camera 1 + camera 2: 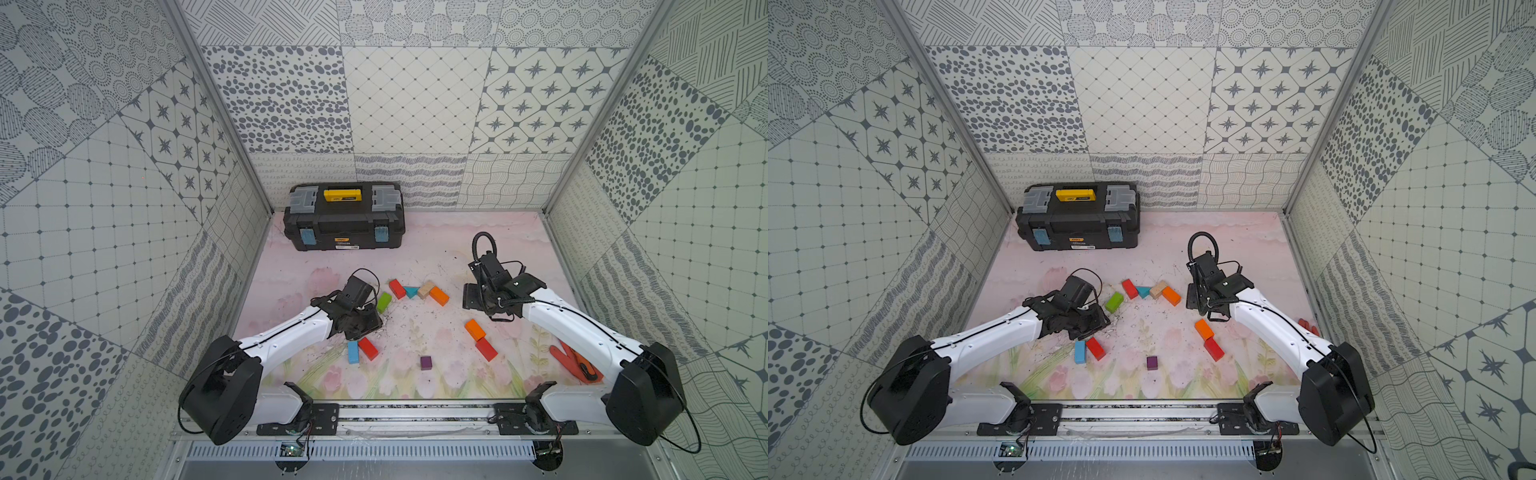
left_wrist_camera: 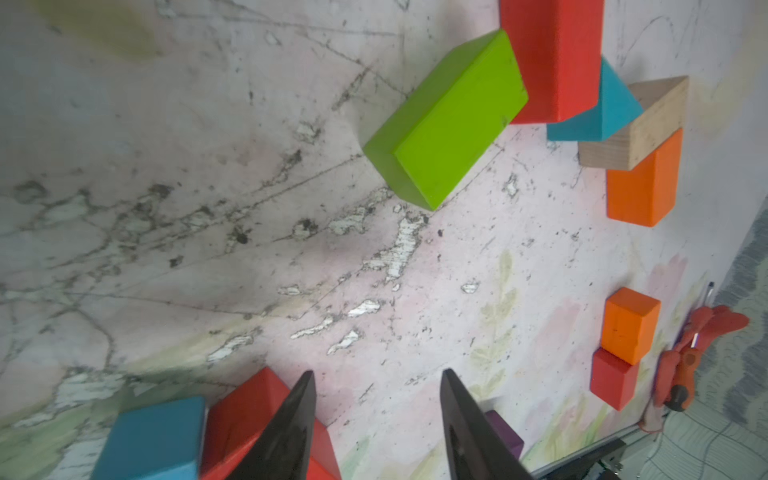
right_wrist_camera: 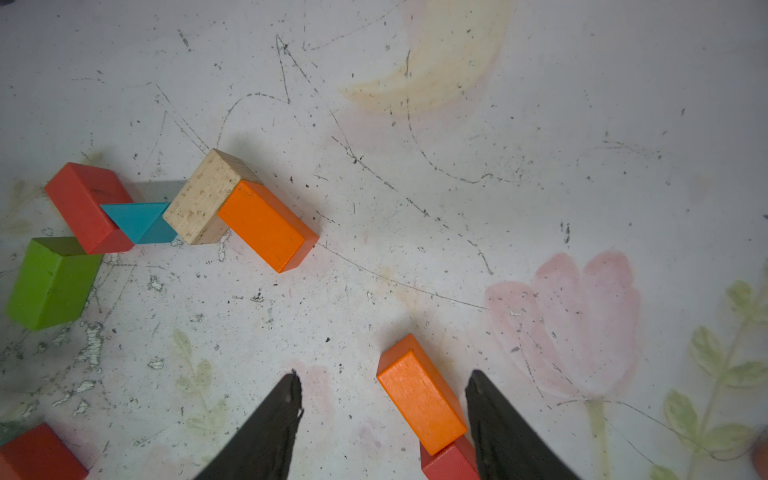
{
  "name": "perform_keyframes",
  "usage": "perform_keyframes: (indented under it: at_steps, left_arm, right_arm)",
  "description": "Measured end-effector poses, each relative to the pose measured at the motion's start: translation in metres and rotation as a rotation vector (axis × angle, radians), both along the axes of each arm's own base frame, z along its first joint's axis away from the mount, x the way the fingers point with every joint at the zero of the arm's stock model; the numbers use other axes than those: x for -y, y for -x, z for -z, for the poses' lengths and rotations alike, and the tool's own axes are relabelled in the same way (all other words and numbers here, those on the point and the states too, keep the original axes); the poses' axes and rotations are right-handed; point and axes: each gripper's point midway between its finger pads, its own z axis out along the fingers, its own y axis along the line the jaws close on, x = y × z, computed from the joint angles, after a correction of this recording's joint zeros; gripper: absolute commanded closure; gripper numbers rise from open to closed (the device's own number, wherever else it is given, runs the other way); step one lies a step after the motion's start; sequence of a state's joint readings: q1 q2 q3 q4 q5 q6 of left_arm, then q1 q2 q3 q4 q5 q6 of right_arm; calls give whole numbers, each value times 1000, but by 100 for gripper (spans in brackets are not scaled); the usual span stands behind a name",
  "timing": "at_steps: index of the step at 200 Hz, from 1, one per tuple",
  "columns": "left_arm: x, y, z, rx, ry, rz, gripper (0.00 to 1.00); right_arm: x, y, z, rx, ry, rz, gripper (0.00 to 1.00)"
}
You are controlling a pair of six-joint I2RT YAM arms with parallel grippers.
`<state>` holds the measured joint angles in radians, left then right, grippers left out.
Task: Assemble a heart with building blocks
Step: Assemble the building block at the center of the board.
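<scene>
Scene: seen from above, two robot arms reach over a flower-printed worktop (image 1: 415, 322). Ten painted building blocks lie on it in a loose ring.
Black toolbox (image 1: 344, 226): far left, well apart from the blocks.
Blue brick (image 1: 353, 351): near left, touching the near-left red brick (image 1: 368, 348). The two lie side by side at a slight angle, not end to end.
Left pincer (image 2: 378, 376): just beside that pair, jaws partly apart and holding nothing, with bare worktop between them.
Green brick (image 1: 384, 302): left end of the far arch, one corner touching the far red brick (image 1: 397, 288).
Teal triangle (image 1: 411, 292): wedged between the far red brick and the plain-wood brick (image 1: 425, 289), forming the notch.
Purple cube (image 1: 425, 362): near centre, standing alone, apart from every other block.
Far orange brick (image 1: 439, 296): touches the plain-wood brick and closes the arch on the right.
Right pincer (image 3: 384, 374): raised to the right of the arch, jaws wide and gripping nothing.
Right orange brick (image 1: 475, 329): end to end with the near-right red brick (image 1: 486, 349), touching it, and running down the right side.
Red V-shaped piece (image 1: 575, 361): near right, partly under the right arm.
Progress: the heart (image 1: 1143, 292) looks well over half built. The top and the right flank are laid. Probably left to do: line up the left pair and close the gaps beside the arch and at the cube.
</scene>
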<state>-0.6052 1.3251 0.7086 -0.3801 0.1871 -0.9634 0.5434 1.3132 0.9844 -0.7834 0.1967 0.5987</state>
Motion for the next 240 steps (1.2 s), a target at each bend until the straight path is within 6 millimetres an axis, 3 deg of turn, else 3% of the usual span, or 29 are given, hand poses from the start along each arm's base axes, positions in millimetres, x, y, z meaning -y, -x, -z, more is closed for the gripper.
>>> perform_keyframes:
  at_steps: [45, 148, 240]
  left_arm:
    - [12, -12, 4, -17, 75, -62, 49]
    - [18, -72, 10, 5, 165, -178, 48]
    - [16, -94, 11, 15, 171, -199, 50]
  right_arm:
    - [0, 0, 0, 2, -1, 0, 34]
    - [2, -1, -1, 7, 10, 2, 34]
    - [1, -2, 4, -4, 16, 1, 34]
